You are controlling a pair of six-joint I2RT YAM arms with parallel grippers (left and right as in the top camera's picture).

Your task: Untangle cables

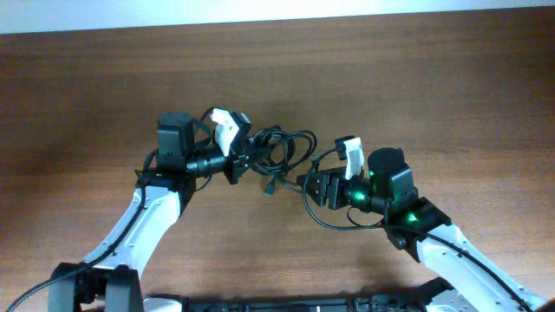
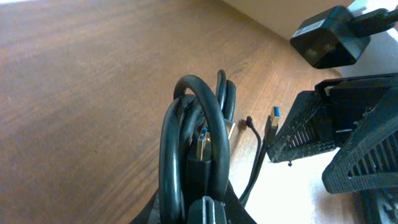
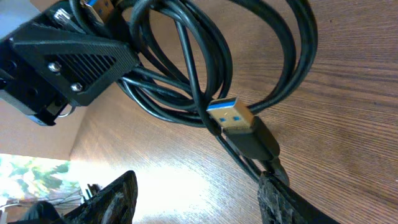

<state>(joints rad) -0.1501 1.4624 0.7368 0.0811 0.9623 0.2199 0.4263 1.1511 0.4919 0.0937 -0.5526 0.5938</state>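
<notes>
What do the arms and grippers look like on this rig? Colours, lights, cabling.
Both arms have white links and black joints. The left gripper and right gripper are black, with ribbed fingers and a white block on top. Green lights glow on the right arm; a black wire trails by the left base.

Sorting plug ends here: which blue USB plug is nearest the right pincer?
The gold-shelled blue plug just ahead of the right pincer; the other blue plug sits farther off, across the coiled cables.

Warm brown wood-grain desk (image 1: 87, 95) fills the overhead frame, with a pale strip (image 1: 173, 10) running along the top edge. Right wrist view: bright glare (image 3: 168, 186) on the wood, and a daylit green blur (image 3: 25, 174) lower left.
</notes>
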